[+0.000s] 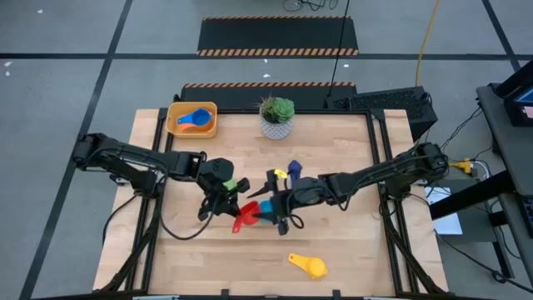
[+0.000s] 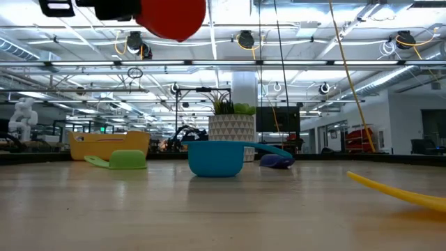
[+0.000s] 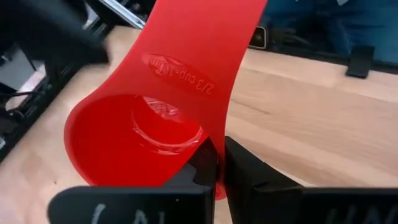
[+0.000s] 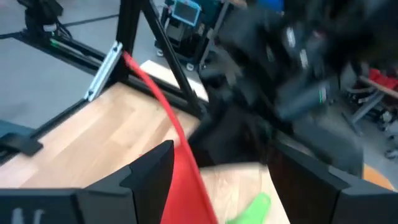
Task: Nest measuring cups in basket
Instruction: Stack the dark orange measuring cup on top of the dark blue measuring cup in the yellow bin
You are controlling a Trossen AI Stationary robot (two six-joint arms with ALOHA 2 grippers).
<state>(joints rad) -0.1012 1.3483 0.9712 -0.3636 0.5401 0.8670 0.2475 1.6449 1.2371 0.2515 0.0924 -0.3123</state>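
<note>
My left gripper (image 3: 217, 163) is shut on a red measuring cup (image 1: 247, 213), held high above the table's middle (image 2: 171, 17). My right gripper (image 4: 221, 154) stands open right beside it, with the red cup's bowl between its fingers. Below them, a light blue cup (image 2: 216, 159) sits upright on the wood. A green cup (image 1: 238, 183), a dark blue cup (image 1: 293, 169) and a yellow cup (image 1: 308, 265) lie apart on the table. The yellow-orange basket (image 1: 173, 125) at the far left holds a blue cup (image 1: 196, 119). My left gripper pinches the red cup's wall at the rim (image 3: 217, 184), just below the root of the handle, one finger inside the bowl and one outside. The cup is lifted clear, tipped on its side, with the handle pointing away from the gripper. My right gripper: I cannot tell whether its fingers touch the bowl between them.
A white pot with a green plant (image 1: 276, 117) stands at the far edge, right of the basket. The near left and near right parts of the table are bare wood. A dark frame borders the table on both sides.
</note>
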